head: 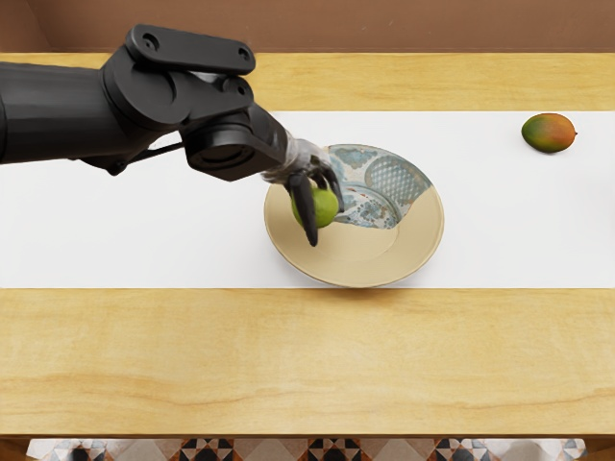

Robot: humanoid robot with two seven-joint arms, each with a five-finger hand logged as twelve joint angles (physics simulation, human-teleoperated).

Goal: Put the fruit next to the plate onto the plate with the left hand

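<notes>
The table [307, 365] is showing pale, smooth wood with grain and a soft sheen. The white runner [115, 240] is looking matt, like cloth or paper. The plate [365, 264] is gleaming like glazed ceramic, tan with a blue-grey patterned patch. The left hand [307, 188] is appearing as matt black plastic, and the green fruit [329, 206] and mango [549, 133] are showing smooth skin.

I read no text, label or number anywhere; the round tan plate [370, 264] carries only a blue-grey pattern [392, 181] at one o'clock.
</notes>
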